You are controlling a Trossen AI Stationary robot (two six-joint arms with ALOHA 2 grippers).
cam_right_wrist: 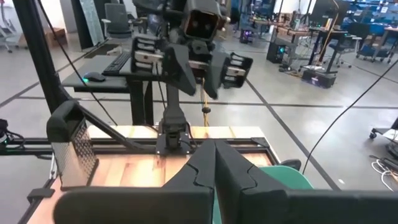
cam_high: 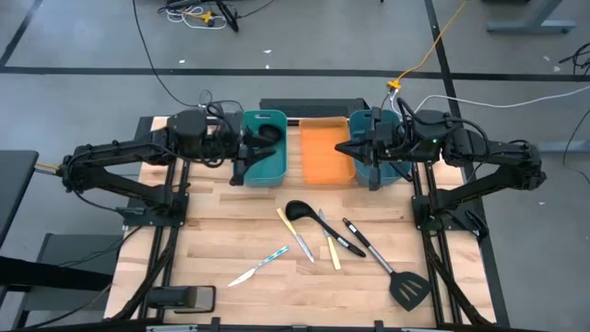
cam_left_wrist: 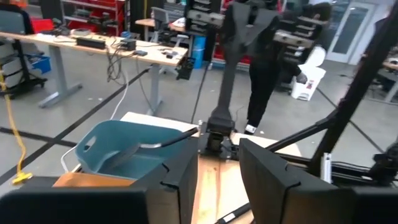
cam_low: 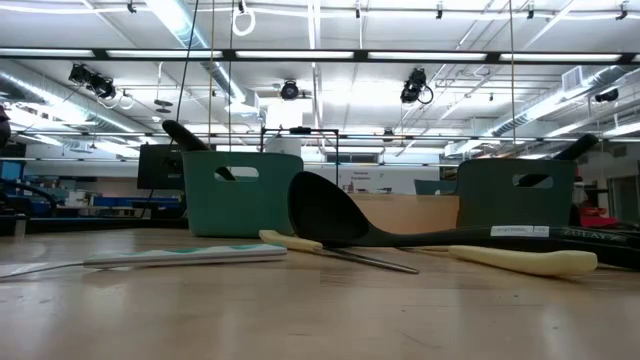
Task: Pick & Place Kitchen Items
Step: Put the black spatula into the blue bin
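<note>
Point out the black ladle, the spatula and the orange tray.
Ladle (cam_high: pixel 298 211): high view, its bowl.
Spatula (cam_high: pixel 410 290): high view, its blade.
Orange tray (cam_high: pixel 324 152): high view, its bare floor.

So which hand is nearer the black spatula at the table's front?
The right hand. It hovers over the right teal bin, on the black spatula's side of the table; the left hand is over the left bin, farther off.

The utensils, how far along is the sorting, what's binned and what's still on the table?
Done: the left teal bin already holds a black utensil, and a handle pokes out of the right teal bin. In hand: nothing visible; the left gripper and right gripper both hang near the bins. Left: the black ladle, slotted spatula, and several knives remain on the table.
</note>
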